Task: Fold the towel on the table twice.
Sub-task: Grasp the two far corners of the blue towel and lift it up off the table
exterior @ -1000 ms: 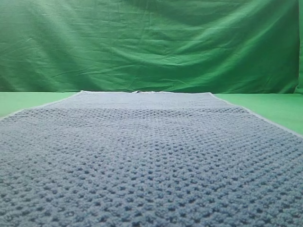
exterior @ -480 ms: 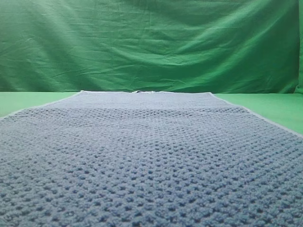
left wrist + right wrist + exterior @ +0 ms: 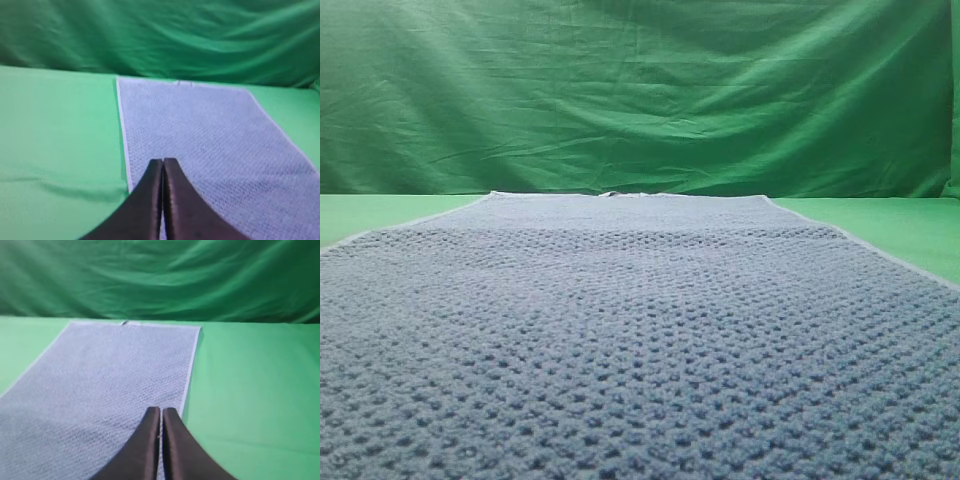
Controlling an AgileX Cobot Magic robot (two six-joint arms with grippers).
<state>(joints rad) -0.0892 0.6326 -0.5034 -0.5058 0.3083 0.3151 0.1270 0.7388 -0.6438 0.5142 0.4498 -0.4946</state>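
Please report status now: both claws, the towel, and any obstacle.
Left claw shut, right claw shut, both empty. Towel flat on table, unfolded. No obstacle seen.

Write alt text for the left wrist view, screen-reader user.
A blue-grey waffle-weave towel lies flat and unfolded on a green table, stretching away toward a wrinkled green backdrop cloth. The left gripper, jaws shut together and empty, points along the towel's left hem from the bottom of the frame.
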